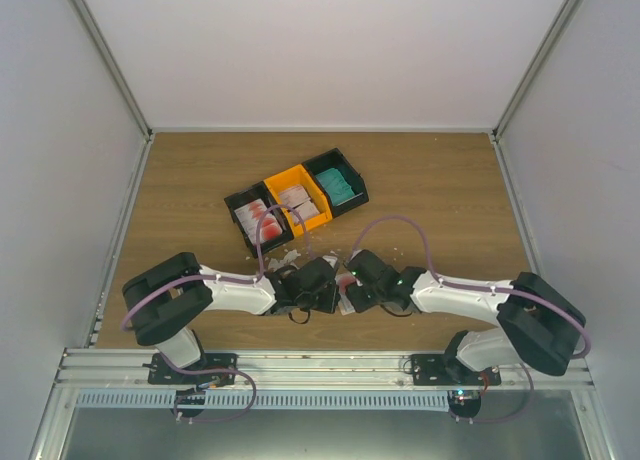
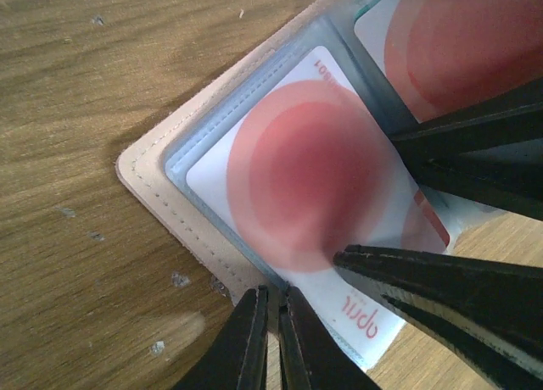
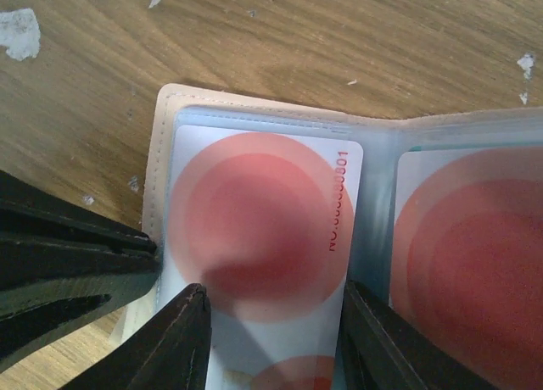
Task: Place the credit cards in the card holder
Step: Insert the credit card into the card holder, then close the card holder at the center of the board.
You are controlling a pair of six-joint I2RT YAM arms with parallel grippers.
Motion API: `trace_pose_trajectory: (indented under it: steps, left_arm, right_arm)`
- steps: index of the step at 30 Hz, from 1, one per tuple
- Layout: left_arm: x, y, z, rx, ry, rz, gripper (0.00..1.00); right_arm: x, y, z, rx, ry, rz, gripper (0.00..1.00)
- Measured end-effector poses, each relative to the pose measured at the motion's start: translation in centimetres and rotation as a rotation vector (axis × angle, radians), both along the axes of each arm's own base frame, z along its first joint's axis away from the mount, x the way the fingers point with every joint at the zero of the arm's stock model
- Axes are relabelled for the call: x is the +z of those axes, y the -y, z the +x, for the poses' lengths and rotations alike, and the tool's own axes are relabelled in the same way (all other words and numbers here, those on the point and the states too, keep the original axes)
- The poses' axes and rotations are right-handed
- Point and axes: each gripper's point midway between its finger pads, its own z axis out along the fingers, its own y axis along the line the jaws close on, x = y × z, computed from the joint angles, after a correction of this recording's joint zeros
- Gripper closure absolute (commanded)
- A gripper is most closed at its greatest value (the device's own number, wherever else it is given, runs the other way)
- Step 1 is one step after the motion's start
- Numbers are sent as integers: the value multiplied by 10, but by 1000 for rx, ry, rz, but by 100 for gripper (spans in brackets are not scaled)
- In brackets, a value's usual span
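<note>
We see a big brown wooden bench with pale walls around it. Toward the back sit three joined bins, black, orange and black. One black bin has teal cards in it, and the other two have white cards with red marks. The card holder lies open on the bench near the front middle, closer to us than the bins, right under the spot where the two arms meet. It has a soft beige edge with a line of small stitches and a round corner. Inside are see-through, bluish pockets side by side. One white card with a big red circle is in the nearer pocket, with a red number along one side. A second card like it is in the next pocket. The left tool is almost fully closed, and it pinches the beige edge of the card holder. The right tool is about half open, with its two black tips over the first card, one near each long side. We cannot tell if it presses on the card. Tiny white scraps lie on the wood nearby.
</note>
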Motion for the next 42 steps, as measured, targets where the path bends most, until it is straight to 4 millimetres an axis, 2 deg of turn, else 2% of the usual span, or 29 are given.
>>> trace_pose_trajectory:
  steps: [7, 9, 13, 16, 19, 22, 27, 33, 38, 42]
  left_arm:
    - [0, -1, 0, 2, -8, -7, 89]
    - [0, -1, 0, 3, -8, -12, 87]
    - [2, -5, 1, 12, -5, -18, 83]
    - [3, -10, 0, 19, -3, -15, 81]
    - [3, -15, -1, 24, -2, -9, 79]
    - [3, -19, -1, 30, -4, -5, 78]
    - [6, -21, -6, 10, -14, -21, 79]
    - [32, 2, -16, -134, 5, -132, 80]
    - [55, 30, -3, -179, 51, -179, 81]
    - [48, 42, 2, -194, 40, -171, 83]
  right_arm:
    - [5, 0, 0, -24, 10, 8, 49]
    - [13, 3, 2, -53, 27, 20, 47]
    - [43, 11, 12, -139, 102, 82, 40]
    - [65, 29, 26, -253, 161, 122, 37]
    - [75, 54, 40, -380, 190, 141, 36]
    - [69, 79, 48, -476, 182, 135, 36]
    - [38, 108, 41, -559, 94, 108, 36]
    - [14, 115, 33, -581, 3, 139, 36]
    - [8, 113, 33, -584, -38, 206, 36]
    - [3, 113, 31, -581, -65, 248, 36]
